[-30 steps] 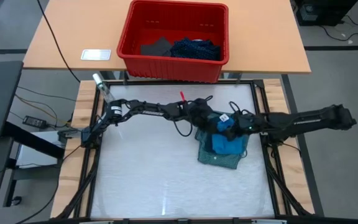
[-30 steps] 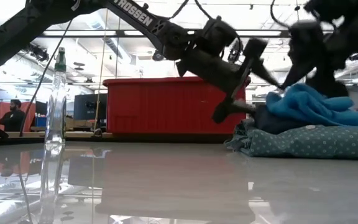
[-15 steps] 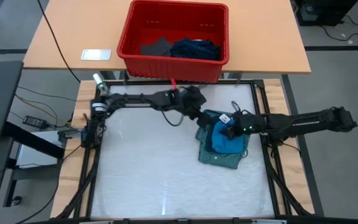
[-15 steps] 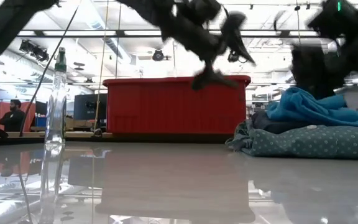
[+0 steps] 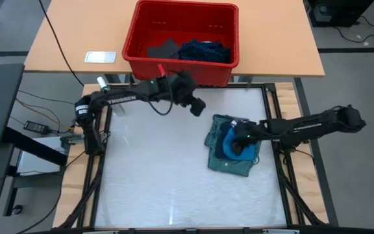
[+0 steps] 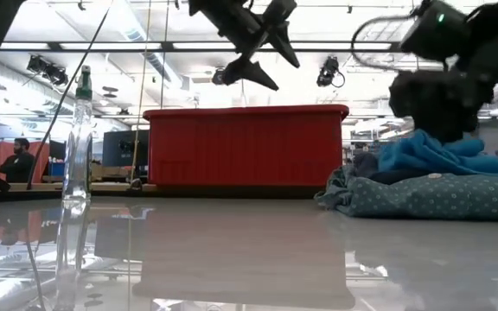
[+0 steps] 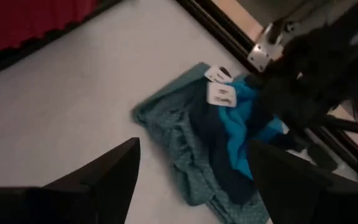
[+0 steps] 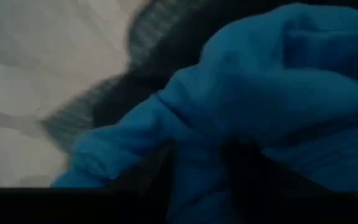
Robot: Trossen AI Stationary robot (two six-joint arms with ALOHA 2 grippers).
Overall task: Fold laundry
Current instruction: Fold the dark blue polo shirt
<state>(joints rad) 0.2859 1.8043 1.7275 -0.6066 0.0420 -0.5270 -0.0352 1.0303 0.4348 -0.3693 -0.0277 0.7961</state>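
Laundry sits in two places: a small pile at about three o'clock on the pale table (image 5: pixel 148 188), and more in the red plastic bin (image 5: pixel 135 39) at twelve o'clock on the wooden desk behind. In the pile, a bright blue soft cloth garment (image 5: pixel 229 148) lies bunched on a dark navy piece, both on top of a grey-green dotted shirt (image 5: pixel 229 166) with white tags showing.

The right gripper (image 5: pixel 241 138) is pressed down into the blue garment; its wrist view is filled with blue cloth, and I cannot tell whether its fingers are clenched on it or merely resting. The left gripper (image 5: pixel 197 105) hangs released, fingers spread and empty, above the table toward twelve o'clock, just in front of the bin.

The risk, as I judge it: the layers touch, so a deep pinch could catch the navy piece too and drag the whole pile askew.
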